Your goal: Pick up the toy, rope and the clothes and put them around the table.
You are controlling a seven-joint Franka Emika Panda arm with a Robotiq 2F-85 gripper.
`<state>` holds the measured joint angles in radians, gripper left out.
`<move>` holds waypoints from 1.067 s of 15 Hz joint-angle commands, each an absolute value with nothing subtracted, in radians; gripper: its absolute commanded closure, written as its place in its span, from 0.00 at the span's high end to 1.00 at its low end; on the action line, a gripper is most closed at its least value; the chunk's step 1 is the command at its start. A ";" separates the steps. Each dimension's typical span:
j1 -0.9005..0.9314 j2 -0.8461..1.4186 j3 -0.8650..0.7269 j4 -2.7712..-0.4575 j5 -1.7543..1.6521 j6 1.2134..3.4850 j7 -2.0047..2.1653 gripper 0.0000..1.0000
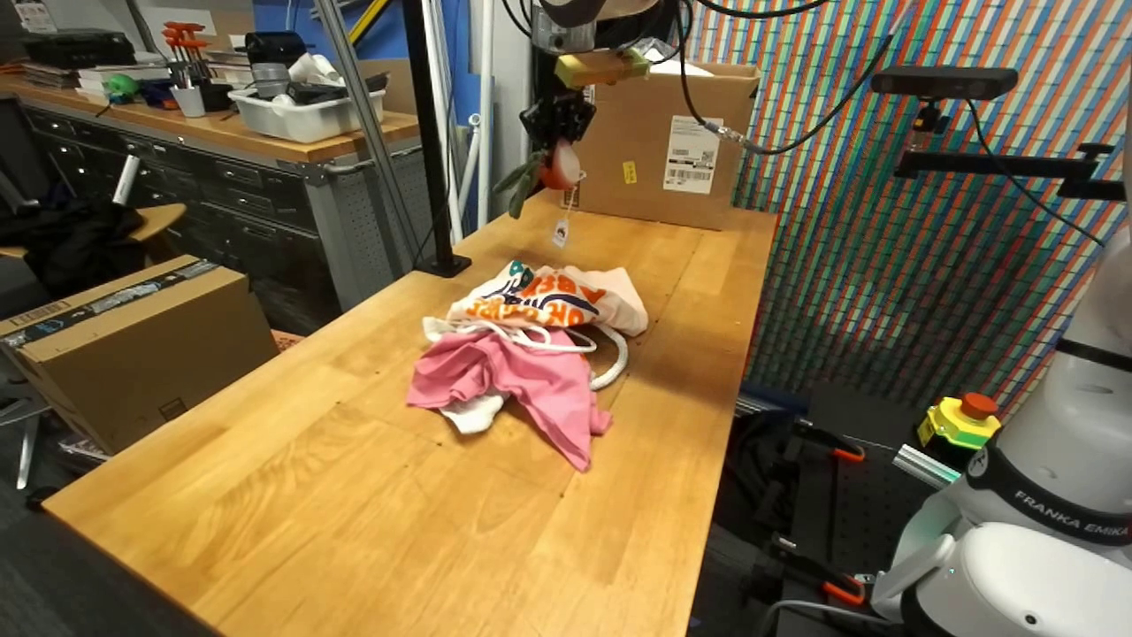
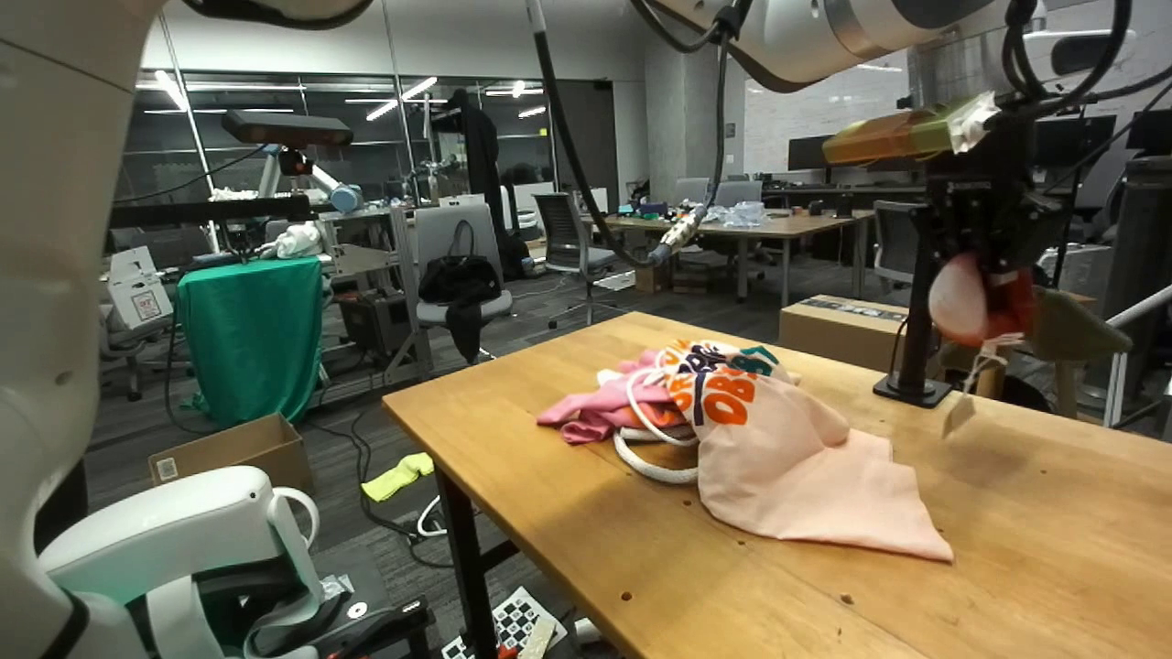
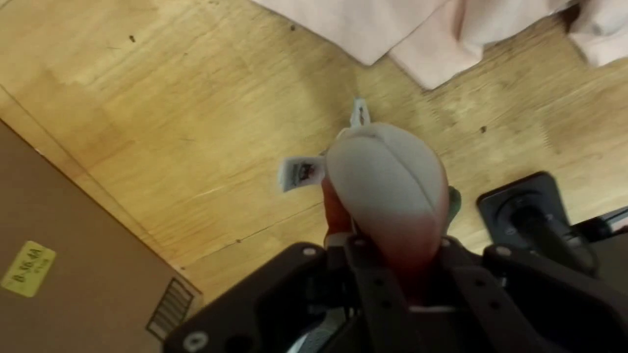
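Observation:
My gripper [image 3: 400, 245] is shut on the toy [image 3: 387, 181], an orange-red and pale rounded thing with a green leaf-like part and a dangling paper tag. In both exterior views the toy hangs above the far part of the wooden table [image 1: 398, 513], apart from its top. The clothes lie heaped mid-table: a cream cloth [image 2: 806, 467] with coloured print, a pink cloth [image 1: 539, 372] and a bit of off-white cloth [image 1: 476, 414] under the pink. White rope [image 1: 610, 372] loops out between cream and pink; part of it is hidden.
A large cardboard box [image 1: 654, 150] stands at the table's far end, behind the gripper. A black post [image 1: 433, 159] rises from a base on the table edge, near the held toy. Another box [image 1: 150, 345] sits beside the table, lower down.

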<state>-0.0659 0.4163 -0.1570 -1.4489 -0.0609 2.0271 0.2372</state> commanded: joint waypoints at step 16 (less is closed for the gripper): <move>-0.100 0.546 -0.372 -1.433 -0.257 2.290 0.986 0.28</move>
